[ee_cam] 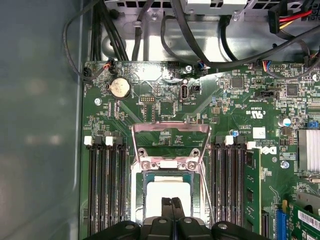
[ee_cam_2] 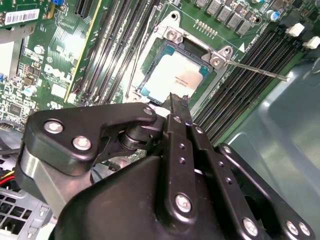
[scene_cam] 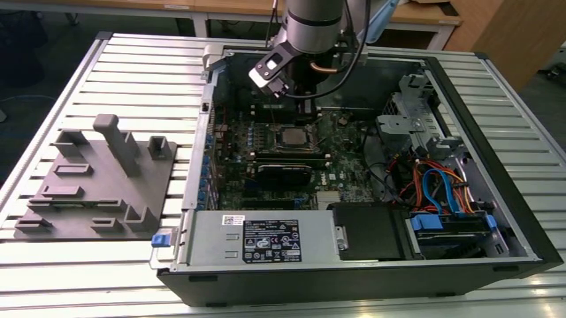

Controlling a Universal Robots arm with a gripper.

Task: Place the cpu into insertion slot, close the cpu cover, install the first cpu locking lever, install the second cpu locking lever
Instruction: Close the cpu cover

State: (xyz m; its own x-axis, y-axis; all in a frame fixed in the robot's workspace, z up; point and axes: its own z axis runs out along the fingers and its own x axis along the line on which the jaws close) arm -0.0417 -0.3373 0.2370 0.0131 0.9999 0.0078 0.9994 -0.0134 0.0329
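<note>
Your gripper (ee_cam_2: 177,99) hangs over the seated cpu (ee_cam: 167,192), fingers pressed together with nothing between them.
The cpu lies flat in the insertion slot (ee_cam: 143,197). The cpu cover (ee_cam: 170,128) stands flipped open at the slot's far edge. Your fingertips (ee_cam: 172,201) sit over the slot's near edge; you can't tell if they touch.

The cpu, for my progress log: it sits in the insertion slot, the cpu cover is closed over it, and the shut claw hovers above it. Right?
Not quite. The cpu cover is open, swung back off the cpu, as the first wrist view shows. The cpu does sit in the insertion slot, with the shut claw above it.
</note>
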